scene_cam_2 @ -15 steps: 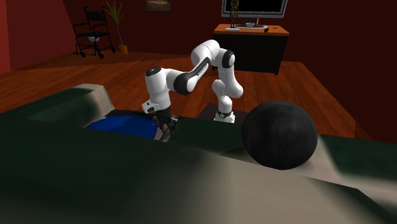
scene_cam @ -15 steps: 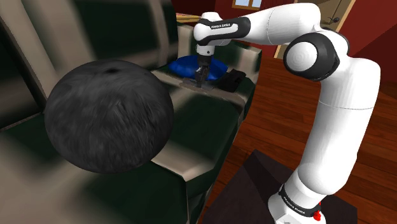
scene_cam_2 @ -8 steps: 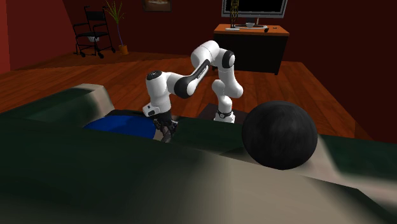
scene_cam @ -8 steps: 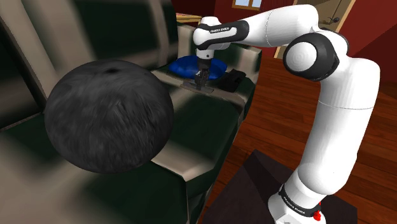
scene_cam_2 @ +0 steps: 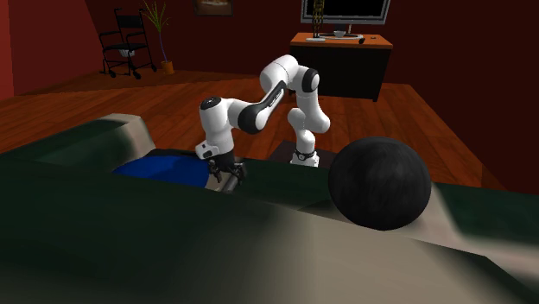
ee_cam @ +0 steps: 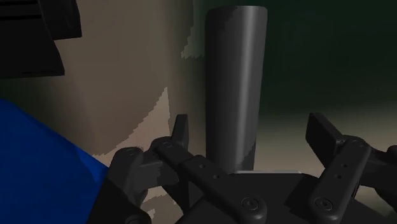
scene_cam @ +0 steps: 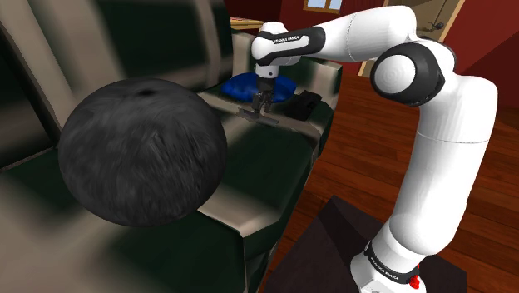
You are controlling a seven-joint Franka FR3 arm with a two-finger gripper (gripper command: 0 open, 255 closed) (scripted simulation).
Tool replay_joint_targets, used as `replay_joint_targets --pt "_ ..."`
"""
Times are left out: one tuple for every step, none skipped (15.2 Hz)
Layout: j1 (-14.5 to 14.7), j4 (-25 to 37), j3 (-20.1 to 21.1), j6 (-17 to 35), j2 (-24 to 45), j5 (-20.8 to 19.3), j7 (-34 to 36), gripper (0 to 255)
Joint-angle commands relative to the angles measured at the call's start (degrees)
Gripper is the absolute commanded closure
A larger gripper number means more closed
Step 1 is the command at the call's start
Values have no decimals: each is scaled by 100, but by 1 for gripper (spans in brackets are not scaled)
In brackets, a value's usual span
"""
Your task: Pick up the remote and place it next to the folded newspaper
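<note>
Gripper (ee_cam: 251,129), jaws wide, straddles the grey remote (ee_cam: 233,76) without touching it on the sofa seat (scene_cam: 249,162), blue thing (scene_cam: 244,85) at its ten o'clock in the shoulder view; grasp, lift, placing not yet done.

The remote (ee_cam: 232,83) lies on the sofa (scene_cam: 274,158) beside the cushion (scene_cam: 241,86).

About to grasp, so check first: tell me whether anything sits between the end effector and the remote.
Nothing visible does. The remote lies on the sofa, inside the open end effector, which does not touch it on either side.
</note>
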Motion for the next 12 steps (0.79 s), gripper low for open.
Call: replay_joint_targets --pt "-31 45 -29 15 22 -16 -13 0" --pt "-39 233 -31 -176 19 -19 -9 0" --pt "-47 432 -33 -370 24 -22 -5 0" --pt "-56 645 -35 -569 39 -23 -2 0" --pt "-63 822 -37 -728 57 -24 1 0" --pt "-64 822 -36 -728 57 -24 1 0" --pt "-65 821 -35 -728 56 -25 1 0" --pt "-66 822 -34 -728 57 -25 1 0" --pt "-67 822 -33 -728 57 -25 2 0" --pt "-68 822 -32 -728 57 -25 2 0" --pt "-69 822 -31 -728 57 -26 2 0" --pt "-70 822 -30 -728 57 -26 2 0"
